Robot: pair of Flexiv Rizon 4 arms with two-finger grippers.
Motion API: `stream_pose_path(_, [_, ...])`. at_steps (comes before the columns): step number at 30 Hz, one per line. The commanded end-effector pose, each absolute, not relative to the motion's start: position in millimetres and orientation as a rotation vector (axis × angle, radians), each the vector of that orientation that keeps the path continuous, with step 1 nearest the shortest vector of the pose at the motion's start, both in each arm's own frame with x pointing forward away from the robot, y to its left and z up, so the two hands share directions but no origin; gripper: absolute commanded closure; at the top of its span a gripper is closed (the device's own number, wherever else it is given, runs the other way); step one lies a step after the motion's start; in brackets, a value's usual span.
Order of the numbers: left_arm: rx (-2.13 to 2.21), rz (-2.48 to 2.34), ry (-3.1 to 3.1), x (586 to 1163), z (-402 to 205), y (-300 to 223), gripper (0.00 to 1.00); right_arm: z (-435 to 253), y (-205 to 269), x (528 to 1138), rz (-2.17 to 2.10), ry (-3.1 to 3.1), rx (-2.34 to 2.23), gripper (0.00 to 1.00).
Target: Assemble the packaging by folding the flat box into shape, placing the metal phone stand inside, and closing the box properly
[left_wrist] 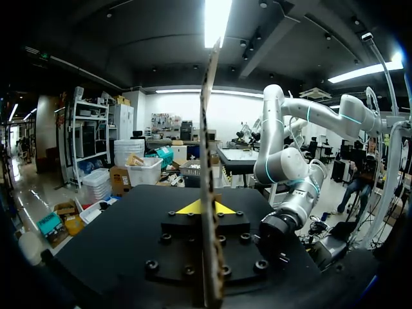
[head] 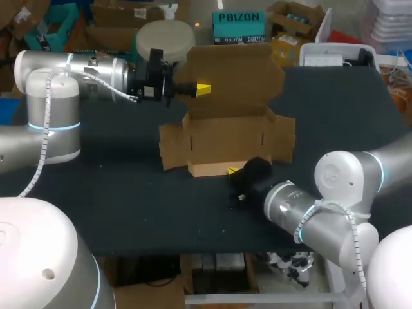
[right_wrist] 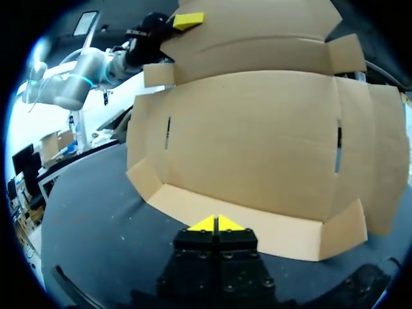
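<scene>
The brown cardboard box [head: 228,138] stands half folded in the middle of the black table, its lid [head: 232,77] upright at the back and its side flaps spread outward. My left gripper [head: 203,89] is shut on the lid's left edge; in the left wrist view the cardboard [left_wrist: 207,193] runs edge-on between the yellow tips of the left gripper [left_wrist: 206,207]. My right gripper [head: 235,171] is low at the box's front wall. In the right wrist view the right gripper [right_wrist: 217,224] is shut, its tips together against the front flap [right_wrist: 244,222]. No phone stand shows in any view.
A white bin [head: 335,55] stands at the table's back right corner. The black table top [head: 129,206] lies bare to the left of the box and in front of it. My right arm's elbow [head: 341,177] hangs over the front right part.
</scene>
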State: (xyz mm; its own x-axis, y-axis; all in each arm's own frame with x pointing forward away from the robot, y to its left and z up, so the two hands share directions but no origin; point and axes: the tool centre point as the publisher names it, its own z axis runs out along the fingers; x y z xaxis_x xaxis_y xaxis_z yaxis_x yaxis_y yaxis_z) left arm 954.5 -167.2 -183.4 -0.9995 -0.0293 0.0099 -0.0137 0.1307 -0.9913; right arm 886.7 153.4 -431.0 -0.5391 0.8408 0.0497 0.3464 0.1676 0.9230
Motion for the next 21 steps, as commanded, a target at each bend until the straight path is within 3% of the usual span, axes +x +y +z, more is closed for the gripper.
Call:
stream_pose_path(1, [-0.042, -2.065, 2.354, 954, -184, -166, 1.0, -439, 156, 892, 1.359, 1.969, 1.119, 1.0])
stream_pose_path(21, [-0.037, -2.095, 2.375, 938, -190, -167, 1.0, -436, 154, 890, 1.367, 1.959, 1.126, 1.0])
